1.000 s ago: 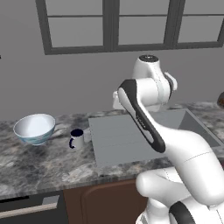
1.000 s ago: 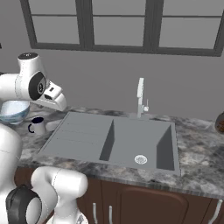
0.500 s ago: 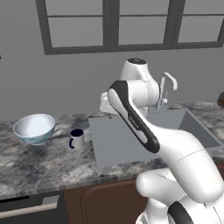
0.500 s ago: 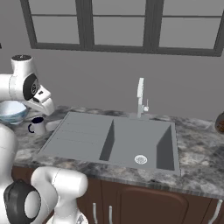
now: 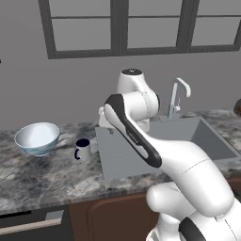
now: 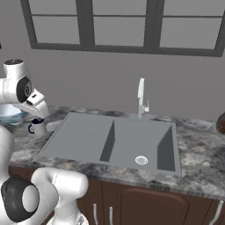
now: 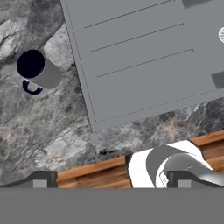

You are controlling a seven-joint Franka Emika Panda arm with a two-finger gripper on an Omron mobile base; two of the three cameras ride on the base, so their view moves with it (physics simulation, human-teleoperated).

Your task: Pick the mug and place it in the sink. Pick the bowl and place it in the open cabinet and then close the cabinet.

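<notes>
while wide open and empty, jaws well above the mug [image 7: 38, 69], off to its side

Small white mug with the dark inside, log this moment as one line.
stage: approach | hand: open, empty | small white mug with dark navy inside: upright on the marbled grey counter, beside the grey ribbed drainboard
</notes>
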